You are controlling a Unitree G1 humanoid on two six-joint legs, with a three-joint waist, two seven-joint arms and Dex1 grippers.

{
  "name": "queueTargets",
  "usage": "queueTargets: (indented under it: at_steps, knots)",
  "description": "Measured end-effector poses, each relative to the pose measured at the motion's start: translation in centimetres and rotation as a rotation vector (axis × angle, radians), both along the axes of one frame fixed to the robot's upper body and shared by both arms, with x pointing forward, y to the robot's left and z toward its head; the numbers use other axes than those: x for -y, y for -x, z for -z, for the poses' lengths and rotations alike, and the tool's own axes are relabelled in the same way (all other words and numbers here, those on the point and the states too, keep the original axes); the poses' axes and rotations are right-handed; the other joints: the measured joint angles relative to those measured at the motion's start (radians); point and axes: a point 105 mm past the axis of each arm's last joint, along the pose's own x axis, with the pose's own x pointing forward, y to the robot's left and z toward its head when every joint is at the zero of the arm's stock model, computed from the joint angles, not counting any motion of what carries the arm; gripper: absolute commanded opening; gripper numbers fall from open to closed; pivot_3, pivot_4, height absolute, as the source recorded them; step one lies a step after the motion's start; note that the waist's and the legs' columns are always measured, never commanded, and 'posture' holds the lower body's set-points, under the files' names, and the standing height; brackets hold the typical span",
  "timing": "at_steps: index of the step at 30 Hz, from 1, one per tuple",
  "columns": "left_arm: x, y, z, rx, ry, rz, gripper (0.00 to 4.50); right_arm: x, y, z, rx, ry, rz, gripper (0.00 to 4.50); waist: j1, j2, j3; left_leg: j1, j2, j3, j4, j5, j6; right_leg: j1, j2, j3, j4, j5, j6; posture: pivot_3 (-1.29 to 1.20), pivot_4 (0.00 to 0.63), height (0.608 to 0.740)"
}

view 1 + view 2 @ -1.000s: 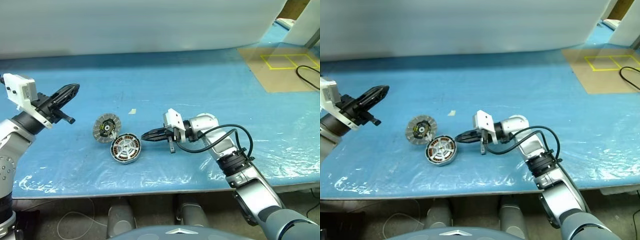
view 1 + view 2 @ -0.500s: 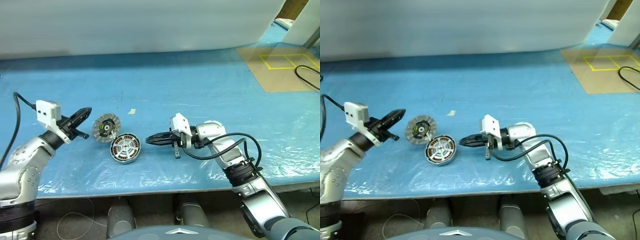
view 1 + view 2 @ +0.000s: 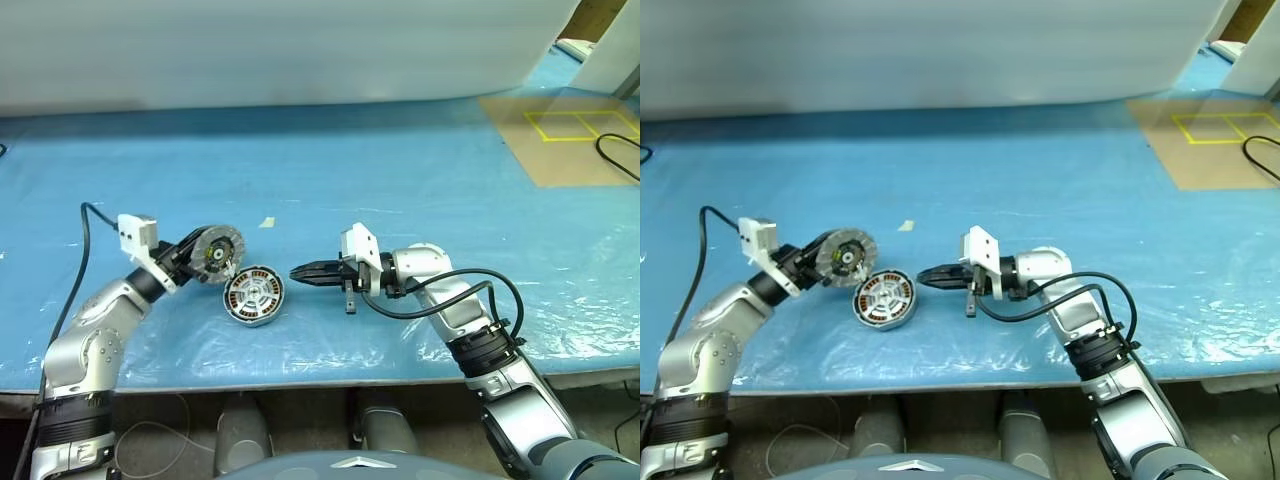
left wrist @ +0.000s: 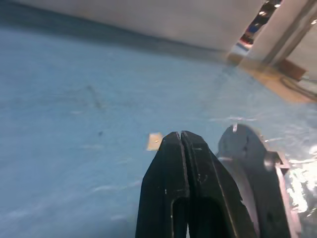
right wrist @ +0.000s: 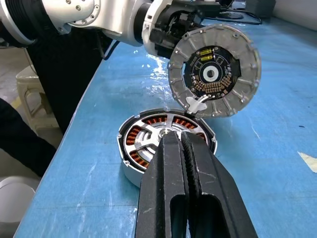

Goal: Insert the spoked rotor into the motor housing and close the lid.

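The housing (image 3: 253,296) lies on the blue table (image 3: 420,170) with your spoked rotor (image 5: 159,134) seated inside its copper windings. The lid (image 3: 217,254) stands tilted on edge, segmented face showing, its lower rim at the housing's edge. Your left gripper (image 3: 190,251), fingers together, sits against the lid's back. Your right gripper (image 3: 297,271), also closed and empty, points at the housing from just beside it.
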Motion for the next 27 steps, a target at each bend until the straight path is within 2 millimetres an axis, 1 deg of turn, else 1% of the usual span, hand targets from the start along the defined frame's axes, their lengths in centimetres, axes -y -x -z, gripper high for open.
queueTargets:
  at_steps: [3, 6, 12, 14, 18, 23, 27]
  knots:
    - [1.6, 0.3, -0.1, -0.025, 0.045, 0.096, 0.05, 0.0, 0.0, 0.0, 0.000, 0.002, 0.002, 0.00, -0.005, 0.000, 0.000, 0.000, 0.000, 0.000, 0.000, 0.000, 0.000, 0.000, 0.000, 0.000, 0.000, 0.000, 0.000, 0.00, 0.150, 0.740]
    - [2.4, 0.9, 0.8, -0.087, 0.014, 0.170, 0.05, 0.1, -0.1, 0.0, 0.001, 0.005, 0.005, 0.00, -0.005, 0.000, 0.000, 0.000, 0.000, 0.000, -0.001, 0.000, 0.000, 0.000, 0.000, 0.000, 0.000, 0.000, 0.000, 0.00, 0.150, 0.740]
    - [2.3, 2.1, 3.4, -0.209, -0.122, 0.227, 0.05, 0.2, -0.2, 0.0, 0.004, 0.006, 0.022, 0.00, -0.003, 0.000, 0.000, 0.000, 0.000, 0.000, -0.001, 0.000, 0.000, 0.000, 0.000, 0.000, -0.001, 0.000, 0.000, 0.00, 0.150, 0.740]
    - [2.4, 2.4, 3.9, -0.228, -0.155, 0.245, 0.05, 0.3, -0.3, 0.0, 0.005, 0.005, 0.024, 0.00, -0.002, 0.000, 0.000, 0.000, 0.000, 0.000, -0.001, 0.000, 0.000, 0.000, 0.000, 0.000, -0.001, 0.000, 0.000, 0.00, 0.150, 0.740]
    - [2.9, 2.7, 3.7, -0.220, -0.179, 0.278, 0.05, 0.3, -0.3, 0.1, 0.005, 0.007, 0.026, 0.00, -0.001, 0.000, 0.000, 0.001, 0.000, 0.000, -0.001, 0.000, 0.000, 0.001, 0.000, 0.000, -0.001, 0.000, 0.000, 0.00, 0.150, 0.740]
    - [3.6, 3.3, 3.8, -0.203, -0.262, 0.339, 0.05, 0.5, -0.5, 0.0, 0.010, 0.016, 0.031, 0.00, -0.002, 0.000, 0.000, 0.001, 0.000, 0.000, -0.002, 0.000, 0.000, 0.001, 0.000, 0.000, -0.001, 0.000, 0.000, 0.00, 0.150, 0.740]
    - [3.7, 3.5, 3.6, -0.163, -0.254, 0.331, 0.05, 0.2, -0.8, -0.4, 0.028, 0.011, 0.043, 0.00, -0.003, 0.000, 0.000, 0.001, 0.000, 0.000, -0.002, 0.000, 0.000, 0.000, 0.000, 0.000, -0.001, 0.000, 0.000, 0.00, 0.150, 0.740]
